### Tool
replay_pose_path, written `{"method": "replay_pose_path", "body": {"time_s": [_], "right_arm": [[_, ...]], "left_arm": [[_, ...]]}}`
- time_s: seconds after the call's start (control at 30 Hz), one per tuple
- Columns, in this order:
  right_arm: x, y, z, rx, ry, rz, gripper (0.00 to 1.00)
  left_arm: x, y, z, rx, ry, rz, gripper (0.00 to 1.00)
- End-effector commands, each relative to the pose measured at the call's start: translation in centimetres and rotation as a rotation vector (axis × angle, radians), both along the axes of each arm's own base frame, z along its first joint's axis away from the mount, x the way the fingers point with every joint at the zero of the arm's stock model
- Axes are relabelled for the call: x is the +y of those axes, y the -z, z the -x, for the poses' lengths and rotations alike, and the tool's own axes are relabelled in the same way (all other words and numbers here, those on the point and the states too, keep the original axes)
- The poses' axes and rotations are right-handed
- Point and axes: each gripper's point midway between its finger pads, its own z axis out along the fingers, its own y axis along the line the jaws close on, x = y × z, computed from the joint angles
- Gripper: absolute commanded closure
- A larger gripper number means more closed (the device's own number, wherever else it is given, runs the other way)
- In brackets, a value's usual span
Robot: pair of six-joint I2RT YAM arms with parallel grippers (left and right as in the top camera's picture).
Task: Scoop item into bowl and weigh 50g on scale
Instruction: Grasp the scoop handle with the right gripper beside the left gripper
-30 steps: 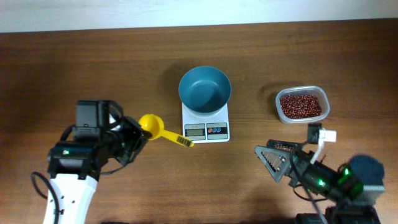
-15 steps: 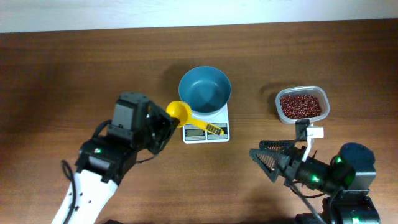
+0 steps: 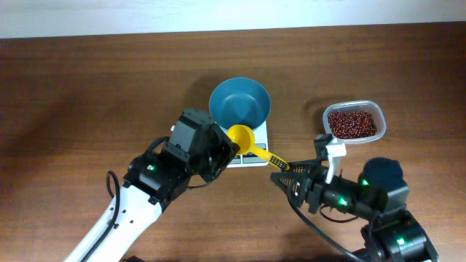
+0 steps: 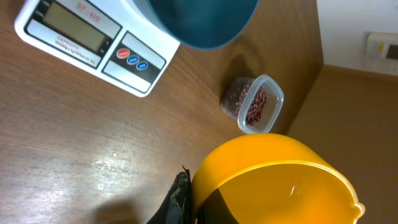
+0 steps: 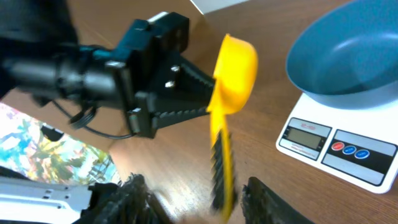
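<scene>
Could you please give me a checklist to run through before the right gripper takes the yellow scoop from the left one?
1. The left gripper is shut on the yellow scoop: ok.
2. The scoop's handle lies between the fingers of the right gripper: ok.
3. The right gripper is clamped on the handle: not ok, its jaws stand apart from it.
4. The bowl sits empty on the scale: ok.
5. The scale display reads zero: cannot tell.
6. The beans are in the tub: ok.
</scene>
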Motion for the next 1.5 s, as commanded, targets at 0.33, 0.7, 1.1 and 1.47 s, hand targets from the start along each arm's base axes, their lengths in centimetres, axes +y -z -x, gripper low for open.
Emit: {"method": "replay_pose_path", "body": {"time_s": [0.33,0.7,1.1,1.47], "right_arm": [[0.44,0.17,-1.8,-0.009,0.018,0.007,0.64],[0.48,0.16,-1.75,0.001,0.017,0.001,0.73],[0.48,0.16,-1.75,0.001,0.017,0.001,0.8],[0.48,0.16,-1.76,0.001,0.017,0.001,0.84]], "left_arm": [[-0.72,-0.48,0.29,-0.002,0.013,0.013,1.0],[-0.91,-0.53,0.48,0.004,0.024,0.023,1.0],[-1.46,-0.52,1.0,0.007,0.046,0.024,1.0],[-1.59,-0.55,1.13,0.011,0.053,0.031,1.0]]}}
